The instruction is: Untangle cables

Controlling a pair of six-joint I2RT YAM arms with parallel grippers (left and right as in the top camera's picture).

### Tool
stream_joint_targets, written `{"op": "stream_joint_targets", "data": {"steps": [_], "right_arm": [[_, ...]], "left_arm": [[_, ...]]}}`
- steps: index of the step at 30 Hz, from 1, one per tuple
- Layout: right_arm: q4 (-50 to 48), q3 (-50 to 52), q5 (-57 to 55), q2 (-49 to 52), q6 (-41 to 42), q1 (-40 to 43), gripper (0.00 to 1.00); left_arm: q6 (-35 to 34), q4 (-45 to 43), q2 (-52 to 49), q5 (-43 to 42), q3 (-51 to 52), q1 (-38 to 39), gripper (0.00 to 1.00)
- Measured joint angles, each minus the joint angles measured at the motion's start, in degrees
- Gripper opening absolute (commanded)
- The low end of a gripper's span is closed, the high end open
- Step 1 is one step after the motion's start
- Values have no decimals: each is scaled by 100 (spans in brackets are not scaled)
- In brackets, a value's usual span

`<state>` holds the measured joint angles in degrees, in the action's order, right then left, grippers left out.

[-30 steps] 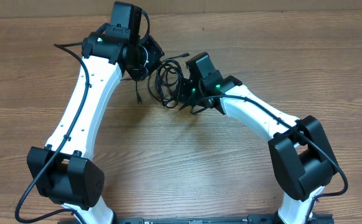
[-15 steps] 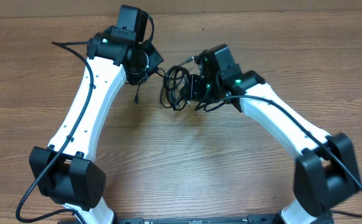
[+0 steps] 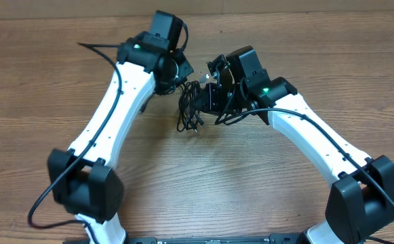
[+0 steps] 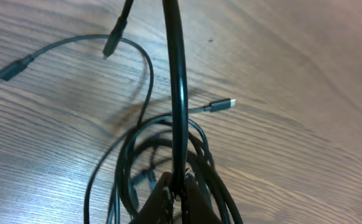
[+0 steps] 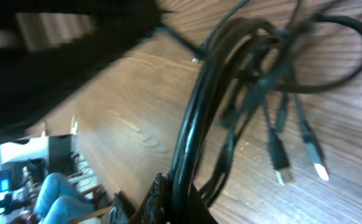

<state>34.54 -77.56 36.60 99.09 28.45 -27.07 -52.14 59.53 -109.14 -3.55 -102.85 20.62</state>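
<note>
— Overhead?
— The cables (image 3: 191, 112) are bunched between left gripper (image 3: 181, 76) and right gripper (image 3: 213, 98).
— Left wrist?
— Its fingers (image 4: 162, 202) pinch one strand; loops spread just beyond.
— Right wrist?
— Its fingers (image 5: 159, 194) clamp several strands; plugs (image 5: 281, 169) dangle past them.

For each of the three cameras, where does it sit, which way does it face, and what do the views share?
Overhead: above the table, facing straight down; shows the left arm, the right arm and the cables between them.
Left wrist: on the left arm, facing down past the left gripper, which pinches one cable.
Right wrist: on the right arm, facing past the right gripper, which holds several cables; blurred.
Shared: all three show the cables over the table.
</note>
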Motion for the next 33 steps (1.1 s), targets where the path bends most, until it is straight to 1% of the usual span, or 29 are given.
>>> {"op": "stream_joint_targets", "data": {"steps": [5, 10, 14, 18, 19, 22, 25, 29, 33], "right_arm": [[0, 0, 334, -256, 26, 295, 4], [-2, 0, 503, -656, 133, 898, 4], [4, 0, 564, -907, 153, 1655, 4], [103, 0, 509, -1080, 155, 2671, 4], [188, 0, 439, -1108, 153, 3005, 4], [439, 0, 120, -1117, 157, 3595, 4], [776, 2, -470, -1117, 153, 4109, 4], [894, 2, -909, -1117, 125, 4284, 4], [949, 2, -1502, -1117, 37, 4277, 4]], "left_arm": [[-90, -4, -450, -11, 0, 0, 4], [-203, -83, -957, -133, -2, -2, 4], [-208, -15, -1314, -133, -4, -13, 4], [-203, 243, -1530, 2, -4, -127, 4], [-188, 326, -1539, 98, -4, -208, 4], [-116, 415, -1539, 258, -7, -439, 4], [22, 472, -1539, 304, -7, -737, 4], [149, 520, -1539, 317, -7, -1126, 4], [210, 540, -1539, 319, -7, -1368, 4]]}}
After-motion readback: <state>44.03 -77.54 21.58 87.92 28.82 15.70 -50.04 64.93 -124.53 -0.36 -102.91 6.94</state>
